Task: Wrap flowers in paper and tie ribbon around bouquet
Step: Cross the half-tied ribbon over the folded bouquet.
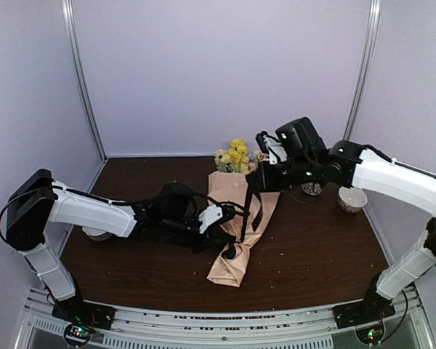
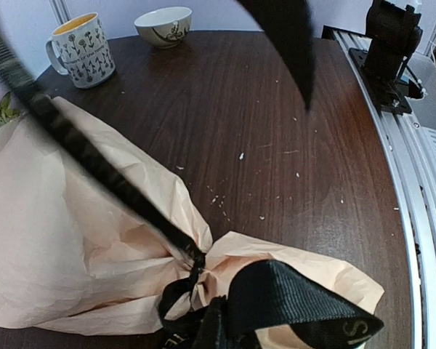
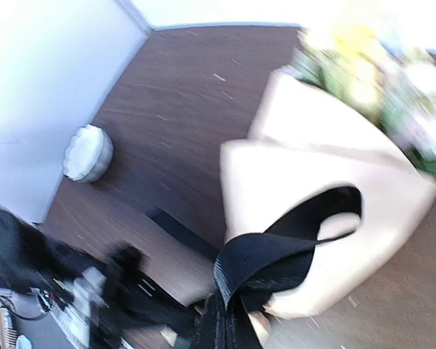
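The bouquet lies in the middle of the table, a tan-peach paper (image 1: 234, 211) cone with yellow and white flowers (image 1: 236, 155) at its far, wide end. A black ribbon (image 2: 192, 265) is cinched round the pinched narrow part of the paper (image 2: 51, 233). One strand (image 1: 245, 214) runs taut up to my right gripper (image 1: 256, 183), held above the cone and shut on a folded loop of ribbon (image 3: 276, 254). My left gripper (image 1: 225, 222) is low beside the cone, shut on the other ribbon end (image 2: 298, 298) close to the tie. Blurred flowers (image 3: 363, 73) and paper (image 3: 312, 167) show in the right wrist view.
A flower-patterned mug (image 2: 83, 49) and a white bowl (image 2: 163, 24) stand at the right side of the table, the bowl (image 1: 352, 198) near the right arm. A white round thing (image 3: 87, 153) sits by the left arm. Small crumbs dot the dark wood.
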Controlling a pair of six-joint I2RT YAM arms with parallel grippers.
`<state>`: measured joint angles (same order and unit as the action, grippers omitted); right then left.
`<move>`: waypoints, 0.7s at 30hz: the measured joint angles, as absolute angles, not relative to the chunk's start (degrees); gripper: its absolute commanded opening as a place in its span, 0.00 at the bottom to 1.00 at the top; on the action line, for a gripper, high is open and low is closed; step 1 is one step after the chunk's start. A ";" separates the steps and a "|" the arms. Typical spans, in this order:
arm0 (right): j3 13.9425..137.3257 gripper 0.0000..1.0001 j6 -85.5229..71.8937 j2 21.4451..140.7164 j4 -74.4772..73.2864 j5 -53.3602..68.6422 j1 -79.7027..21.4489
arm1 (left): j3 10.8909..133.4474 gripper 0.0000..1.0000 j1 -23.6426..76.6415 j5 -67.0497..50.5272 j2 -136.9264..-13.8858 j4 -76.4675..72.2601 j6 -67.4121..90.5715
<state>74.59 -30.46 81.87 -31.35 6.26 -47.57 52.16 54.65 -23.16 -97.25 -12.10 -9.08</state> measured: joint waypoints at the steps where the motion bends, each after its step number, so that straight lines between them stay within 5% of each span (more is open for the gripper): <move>1: 80.25 0.00 -29.54 86.13 -31.59 7.03 -48.73 | 52.12 0.00 54.76 -23.03 -97.12 -12.16 -9.08; 6: 101.19 0.01 -28.03 104.36 -31.75 10.15 -52.23 | 50.33 0.00 55.40 -22.46 -95.07 -13.65 -9.06; 10: 105.84 0.09 -29.02 112.79 -31.51 13.26 -53.10 | 48.25 0.00 55.53 -22.13 -93.76 -15.09 -9.02; 18: 106.32 0.75 -28.01 117.21 -33.10 16.82 -53.67 | 47.88 0.00 55.51 -21.71 -93.73 -16.10 -8.93; 19: 106.39 0.91 -27.38 117.03 -33.58 16.73 -53.67 | 47.88 0.00 55.53 -21.67 -93.76 -16.27 -8.86; 21: 106.39 1.00 -26.37 116.49 -35.11 16.01 -53.63 | 47.88 0.00 55.51 -21.58 -93.86 -16.51 -8.67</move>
